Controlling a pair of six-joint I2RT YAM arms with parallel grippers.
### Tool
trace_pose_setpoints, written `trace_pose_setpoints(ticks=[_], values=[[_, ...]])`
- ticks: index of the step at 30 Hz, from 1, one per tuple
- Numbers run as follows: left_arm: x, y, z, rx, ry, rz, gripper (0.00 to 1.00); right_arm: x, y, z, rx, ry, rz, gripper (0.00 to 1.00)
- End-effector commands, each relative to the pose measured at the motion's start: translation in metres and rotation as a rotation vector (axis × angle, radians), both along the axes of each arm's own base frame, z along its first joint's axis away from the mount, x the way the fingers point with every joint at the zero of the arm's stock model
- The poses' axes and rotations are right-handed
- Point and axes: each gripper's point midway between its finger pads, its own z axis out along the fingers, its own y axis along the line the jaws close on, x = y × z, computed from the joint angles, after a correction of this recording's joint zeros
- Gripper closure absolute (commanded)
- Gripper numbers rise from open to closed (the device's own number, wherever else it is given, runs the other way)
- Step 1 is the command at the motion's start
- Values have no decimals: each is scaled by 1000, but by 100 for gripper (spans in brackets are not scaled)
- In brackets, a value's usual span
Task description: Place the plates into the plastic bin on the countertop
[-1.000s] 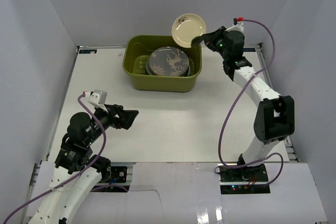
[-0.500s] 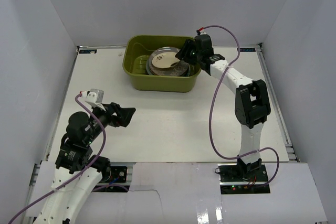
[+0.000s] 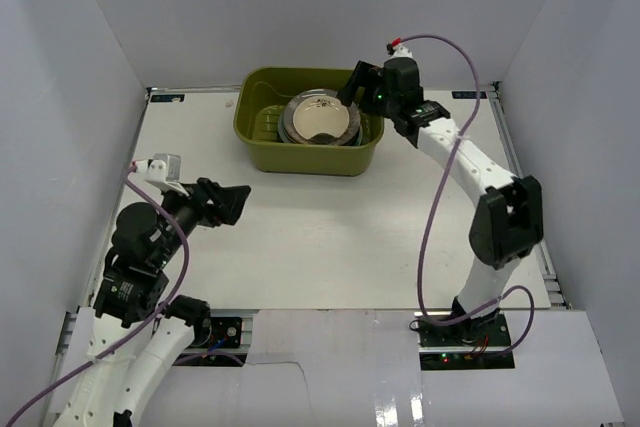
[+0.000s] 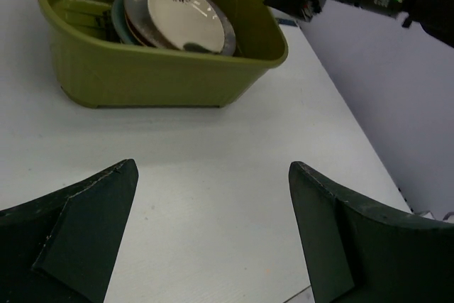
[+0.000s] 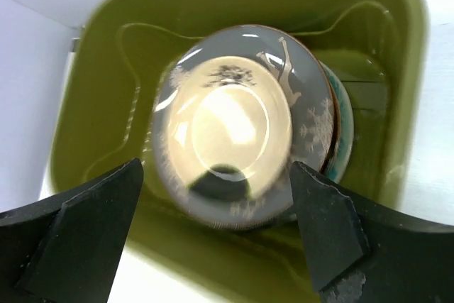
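The olive-green plastic bin [image 3: 300, 154] stands at the back of the white countertop [image 3: 330, 237]. Inside it the plates lie stacked. A cream plate [image 3: 320, 120] is on top, over a grey deer plate [image 5: 306, 101], and a teal plate's edge [image 5: 342, 143] shows below. My right gripper [image 3: 350, 90] hovers open over the bin's right side, above the cream plate [image 5: 227, 122] and apart from it. My left gripper [image 3: 235, 203] is open and empty high over the countertop at front left. In the left wrist view it faces the bin [image 4: 163, 76].
White walls [image 3: 90, 77] close the countertop in on the left, back and right. A purple cable [image 3: 432, 217] loops beside the right arm, and another hangs by the left arm. Both arm bases sit at the near edge.
The right gripper brought the cream plate down from above the bin's far right corner onto the stack, then opened and let it go. The left arm shifted slightly to the left.
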Motion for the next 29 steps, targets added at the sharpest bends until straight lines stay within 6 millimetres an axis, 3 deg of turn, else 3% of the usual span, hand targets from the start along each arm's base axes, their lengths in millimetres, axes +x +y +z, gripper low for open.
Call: trace_pose_setpoints(ticks=[1,2,3,4,6,7,8,9,10,13,16,20,22,29], values=[[2,13,53,-62,-92,84,2,-38,-32,114,43,-268,-34,10],[2,15,60,-68,-103,94,2,-47,-38,130,64,-314,-39,10],[2,19,68,-77,-117,114,2,-60,-43,118,50,-305,-28,10],[-1,22,83,-92,-148,127,2,-86,-56,153,82,-386,-30,10],[-4,32,99,-108,-185,174,2,-114,-72,174,99,-466,-34,10],[-8,37,108,-117,-210,192,2,-145,-90,187,115,-521,-50,10],[-11,41,114,-124,-227,209,2,-161,-102,194,125,-557,-69,10],[-16,49,120,-136,-251,243,2,-171,-111,174,101,-546,-83,10],[-18,53,123,-137,-265,259,2,-204,-130,198,141,-636,-103,10],[-24,62,119,-102,-293,293,2,-249,-166,194,149,-731,-171,10],[-24,72,97,-62,-247,340,2,-271,-195,178,131,-754,-260,10],[-20,71,62,-30,-174,344,2,-279,-212,157,78,-732,-318,10],[-21,69,62,-34,-173,333,2,-280,-215,155,66,-733,-330,10],[-18,65,80,-39,-192,315,2,-282,-221,175,21,-773,-343,10]])
